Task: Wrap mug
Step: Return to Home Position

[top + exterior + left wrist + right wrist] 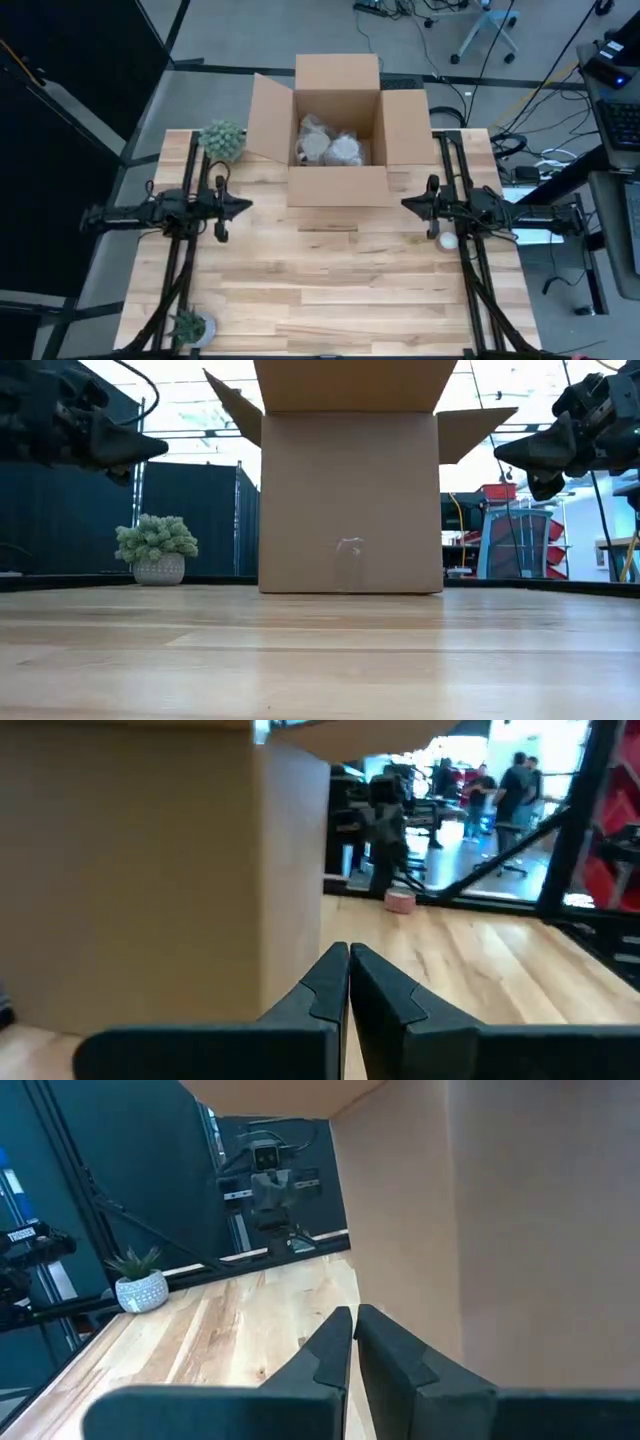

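Bubble-wrapped mug (345,150) sits inside the cardboard box (338,186), so w/ left gripper (243,207) & right gripper (406,205) either side of its front, jaws pinched together on nothing, I'd draw both arms back slow, clear of the flaps (268,115).

There's the left gripper (240,207), hanging just left of the box (337,185), fingers pressed together and pointing at it. The right gripper (408,205) mirrors it on the box's right, fingers closed too. Both arms look roughly level.
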